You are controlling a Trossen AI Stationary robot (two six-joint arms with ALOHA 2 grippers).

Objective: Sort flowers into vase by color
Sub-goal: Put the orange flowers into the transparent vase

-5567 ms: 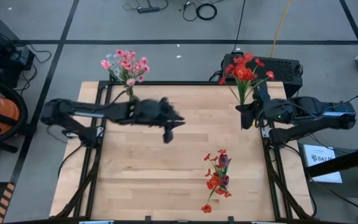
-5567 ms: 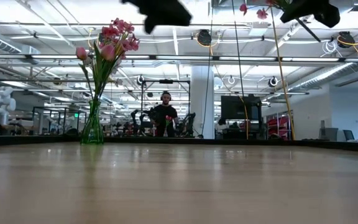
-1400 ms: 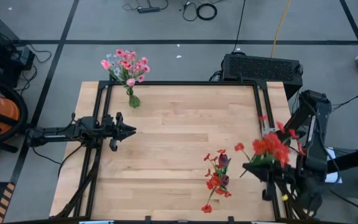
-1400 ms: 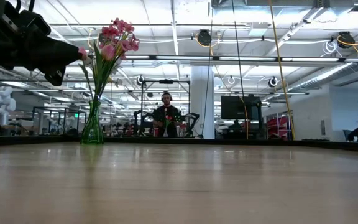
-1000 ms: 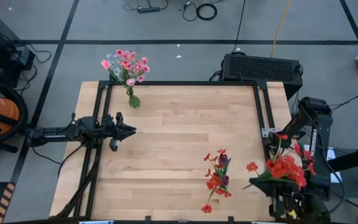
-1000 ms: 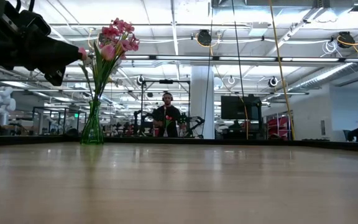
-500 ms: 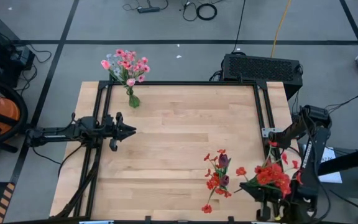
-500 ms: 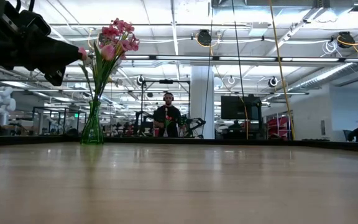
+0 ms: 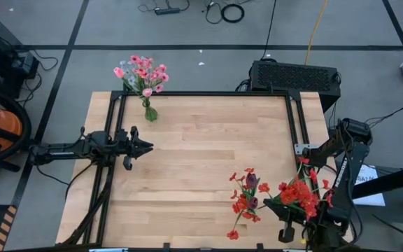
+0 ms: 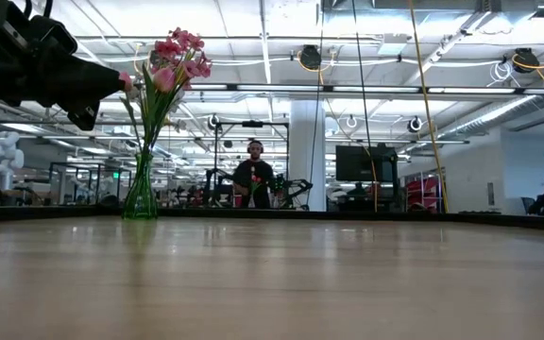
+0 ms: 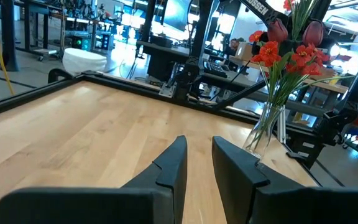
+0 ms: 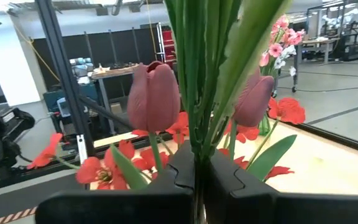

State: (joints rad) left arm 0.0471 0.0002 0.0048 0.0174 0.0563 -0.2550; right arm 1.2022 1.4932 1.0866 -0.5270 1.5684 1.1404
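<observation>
Shifted leftward toward the loose red flowers [image 9: 243, 203]: right gripper [image 12: 199, 177] clamped tight on red bunch [image 9: 301, 196] stems rising between its fingers.

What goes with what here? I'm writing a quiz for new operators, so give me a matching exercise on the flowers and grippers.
Things:
1. pink flowers
2. red bunch
3. left gripper

States:
A. stems clamped in the shut right gripper, at the table's right side
B. open and empty, at the table's left edge
C. standing in a vase at a left corner of the table

Pairs: 1-C, 2-A, 3-B
</observation>
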